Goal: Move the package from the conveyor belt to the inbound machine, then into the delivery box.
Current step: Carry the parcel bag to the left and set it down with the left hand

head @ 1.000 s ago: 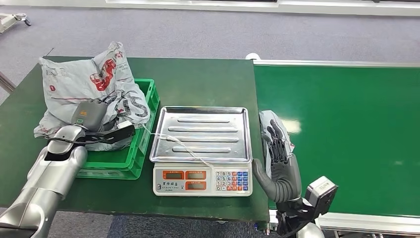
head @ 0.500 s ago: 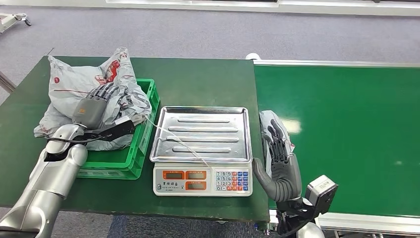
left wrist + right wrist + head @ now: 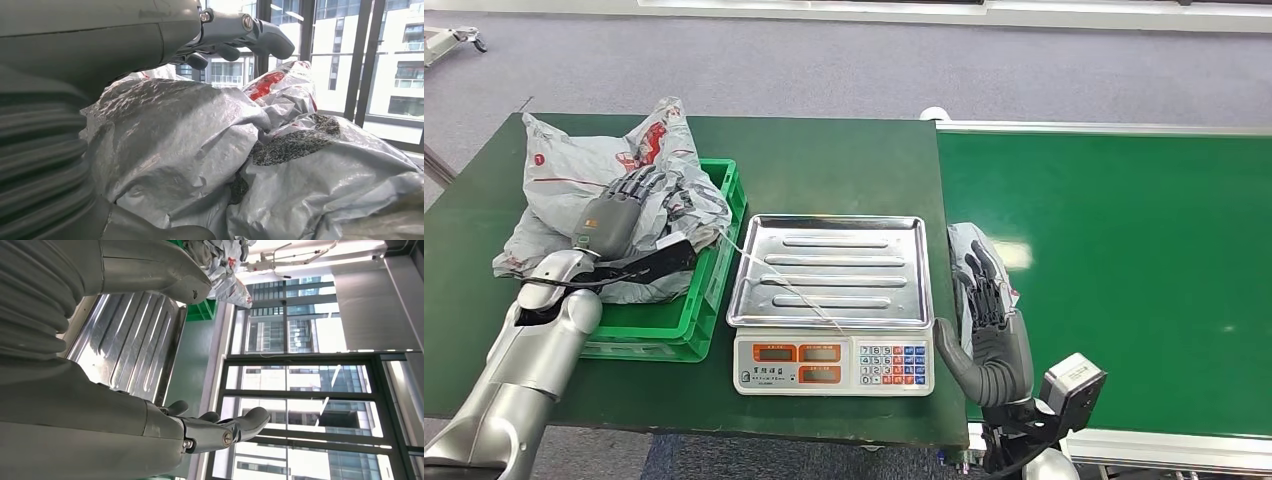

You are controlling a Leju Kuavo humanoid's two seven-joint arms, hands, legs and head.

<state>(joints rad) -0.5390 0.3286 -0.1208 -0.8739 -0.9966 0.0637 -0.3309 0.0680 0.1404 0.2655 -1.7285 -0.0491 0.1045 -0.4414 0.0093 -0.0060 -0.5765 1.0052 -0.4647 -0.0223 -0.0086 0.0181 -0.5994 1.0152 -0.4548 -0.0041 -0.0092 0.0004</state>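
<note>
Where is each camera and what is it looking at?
Head view: high on the robot, looking down at the scale, green crate and both arms.
Left wrist view: behind the left hand, facing the grey package.
Right wrist view: behind the right hand, facing windows.
Head and left wrist views share the package.

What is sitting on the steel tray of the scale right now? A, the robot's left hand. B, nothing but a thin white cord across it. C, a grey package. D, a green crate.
B: the steel tray holds no package, just a thin white cord across it; the grey package lies over the green crate beside the scale.
</note>
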